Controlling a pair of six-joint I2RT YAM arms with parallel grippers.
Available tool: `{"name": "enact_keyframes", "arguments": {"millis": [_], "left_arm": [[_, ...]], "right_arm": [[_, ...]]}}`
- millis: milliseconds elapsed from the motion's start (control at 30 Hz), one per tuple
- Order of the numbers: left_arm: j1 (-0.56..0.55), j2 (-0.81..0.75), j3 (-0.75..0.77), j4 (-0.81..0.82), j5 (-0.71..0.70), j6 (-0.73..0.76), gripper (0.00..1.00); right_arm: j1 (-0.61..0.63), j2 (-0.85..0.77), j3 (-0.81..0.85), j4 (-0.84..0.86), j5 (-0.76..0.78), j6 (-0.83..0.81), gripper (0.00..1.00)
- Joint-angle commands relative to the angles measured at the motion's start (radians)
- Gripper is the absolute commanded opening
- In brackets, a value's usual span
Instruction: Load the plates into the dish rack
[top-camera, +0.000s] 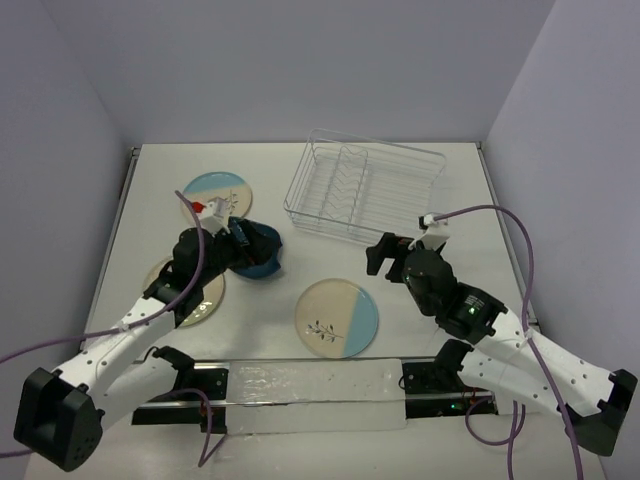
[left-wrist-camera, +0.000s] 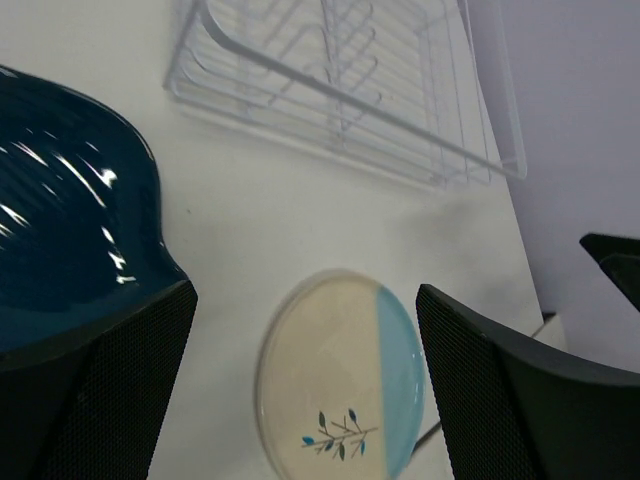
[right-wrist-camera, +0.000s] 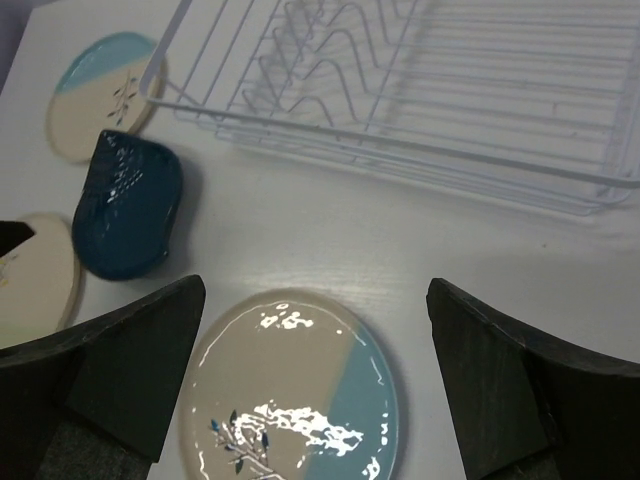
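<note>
A: Rack check. The dish rack (top-camera: 360, 190) stands at the far side of the counter (top-camera: 320, 262), with no plate in it. All 4 plates lie outside.

B: We note the left fingers (left-wrist-camera: 110, 400) spread wide. The dark blue plate (top-camera: 262, 255) lies on the counter below them, not between them. The right fingers (right-wrist-camera: 500, 380) are also wide and empty, above the near two-tone plate (top-camera: 338, 317).

A: No risk of a drop, as we judge it: no finger holds up the glazed rim and the plate already rests on the counter, the cream plate (top-camera: 205, 300) nearby.

B: Writing? We read none, only sprig motifs.
</note>
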Motion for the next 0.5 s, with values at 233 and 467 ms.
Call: {"name": "enact_keyframes", "arguments": {"millis": [233,467], "left_arm": [[-0.221,0.071,-0.11,-0.001,-0.082,-0.067,0.98],[-0.336,0.124,-0.127,-0.008,-0.065,-0.079,0.98]], "right_arm": [[0.001,-0.006,-0.107,0.009,-0.416,0.014,1.0],[0.002,0.036,-0.167,0.009,-0.461,0.077,1.0]]}}
